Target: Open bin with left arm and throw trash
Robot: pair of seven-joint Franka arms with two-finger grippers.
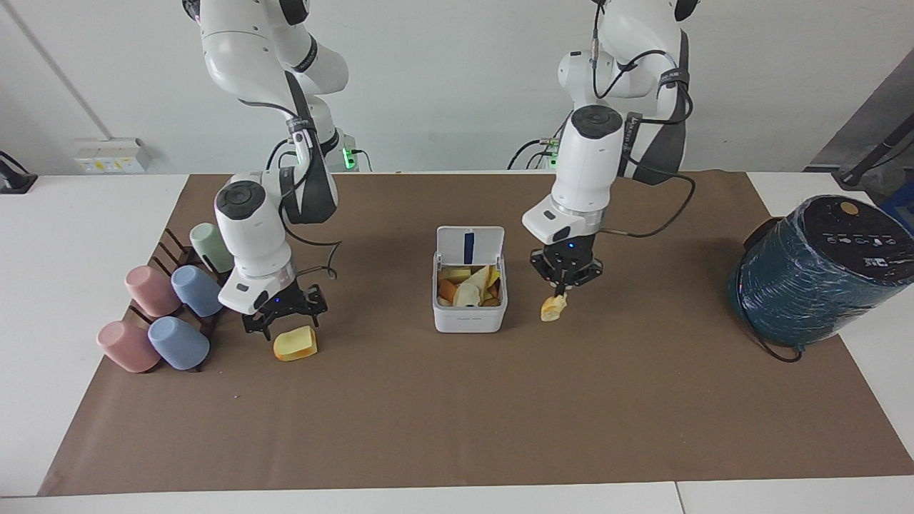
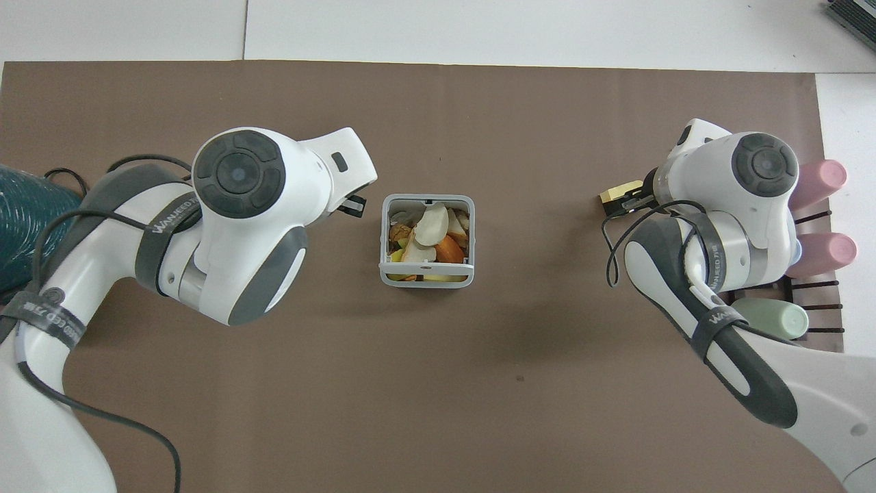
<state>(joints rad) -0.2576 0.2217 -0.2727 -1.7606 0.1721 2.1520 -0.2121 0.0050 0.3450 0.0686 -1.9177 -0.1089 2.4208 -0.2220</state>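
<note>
The left pincer (image 1: 564, 285) was closed tight on a pale yellow scrap (image 1: 553, 308), which hung from its fingertips in the air just beside the bin (image 1: 470, 314), toward the left arm's end of the counter (image 1: 457, 428). The bin stood with its lid (image 1: 470, 245) tipped up on the side toward the robots, a blue strip showing on the lid's inner face. Inside it lay a heap of cream, orange and yellow scraps (image 2: 431, 239).

The right pincer (image 1: 284, 314) was spread wide and held nothing. It sat low over the brown mat, directly above and just short of the yellow-orange wedge (image 1: 295, 344), which lay on the mat; I could not tell whether its fingers touched it. Just past that pincer, toward the right arm's end of the counter, 5 pastel cups (image 1: 171, 300) lay on a dark rack. Well out past the left pincer stood a big teal wrapped cylinder (image 1: 814, 278).
</note>
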